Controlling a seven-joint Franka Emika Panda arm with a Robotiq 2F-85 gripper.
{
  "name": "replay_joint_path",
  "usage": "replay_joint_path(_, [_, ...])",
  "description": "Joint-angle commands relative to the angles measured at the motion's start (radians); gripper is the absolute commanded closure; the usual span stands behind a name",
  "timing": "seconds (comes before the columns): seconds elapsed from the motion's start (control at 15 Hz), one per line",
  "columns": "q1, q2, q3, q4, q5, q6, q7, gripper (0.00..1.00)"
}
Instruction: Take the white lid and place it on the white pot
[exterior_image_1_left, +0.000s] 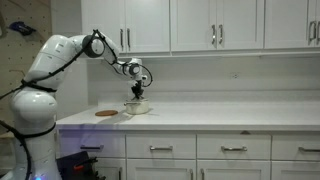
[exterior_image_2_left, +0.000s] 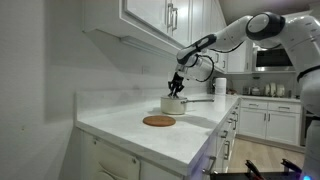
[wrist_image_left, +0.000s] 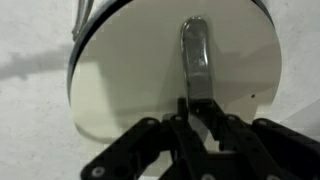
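The fingers (wrist_image_left: 183, 110) are pressed in from both sides on the metal handle (wrist_image_left: 194, 50) of the lid (wrist_image_left: 140, 75), pinching it near its lower end in the wrist view. The lid fills most of that view. Its round edge shows on the left and top, with pale surface (wrist_image_left: 30, 50) beyond it.

In both exterior views the fingers (exterior_image_1_left: 138, 92) (exterior_image_2_left: 177, 86) hang straight down over the pot (exterior_image_1_left: 138, 107) (exterior_image_2_left: 173, 105). The lid seems to sit on the pot's rim or just above it. The views are too small to tell which.

The pot stands on the surface (exterior_image_1_left: 220, 117) (exterior_image_2_left: 130, 130), well back from the front edge. A flat brown disc (exterior_image_1_left: 105, 114) (exterior_image_2_left: 159, 121) lies near it, apart from it, closer to the robot's base in an exterior view. On the pot's other side the surface runs on wide. Cabinets (exterior_image_1_left: 200, 25) hang over the back of the surface, and the arm (exterior_image_1_left: 100, 45) reaches in below their lower edge with a gap above the wrist.
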Motion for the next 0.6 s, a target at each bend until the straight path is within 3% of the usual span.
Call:
replay_joint_path(0.0, [0.015, -0.059, -0.013, -0.05, -0.016, 0.007, 0.018, 0.94])
replay_joint_path(0.53, [0.013, -0.095, -0.011, -0.092, -0.021, 0.002, 0.02, 0.94])
